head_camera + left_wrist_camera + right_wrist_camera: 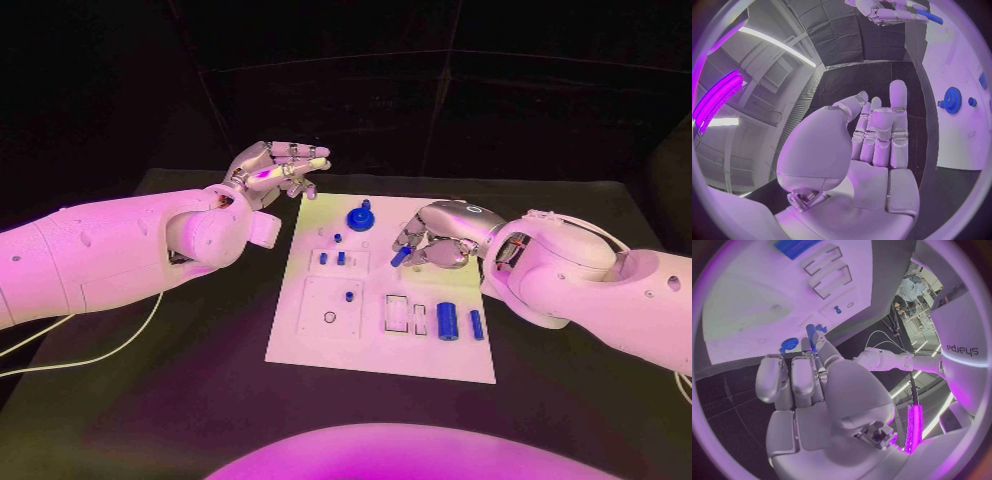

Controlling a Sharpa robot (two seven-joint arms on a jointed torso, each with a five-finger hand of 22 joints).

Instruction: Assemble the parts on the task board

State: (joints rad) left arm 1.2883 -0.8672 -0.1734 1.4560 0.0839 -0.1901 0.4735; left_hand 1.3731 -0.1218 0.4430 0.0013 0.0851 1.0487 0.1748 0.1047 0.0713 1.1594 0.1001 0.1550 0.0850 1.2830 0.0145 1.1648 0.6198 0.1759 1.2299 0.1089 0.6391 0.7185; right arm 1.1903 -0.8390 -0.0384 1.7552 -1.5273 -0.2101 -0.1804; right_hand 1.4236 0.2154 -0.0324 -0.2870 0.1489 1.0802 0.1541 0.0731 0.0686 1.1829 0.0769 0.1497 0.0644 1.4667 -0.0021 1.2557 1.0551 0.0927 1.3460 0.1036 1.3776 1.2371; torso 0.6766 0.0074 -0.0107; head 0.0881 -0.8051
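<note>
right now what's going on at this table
A robot is putting small blue parts together on a white task board. Its right hand is over the board's far right side, pinching a blue peg in its fingers. Its left hand is raised beyond the board's far left corner with fingers apart, holding nothing. A blue gear stands near the board's far edge, and two blue cylinders lie near its right edge. Other small blue pieces sit around the middle.
</note>
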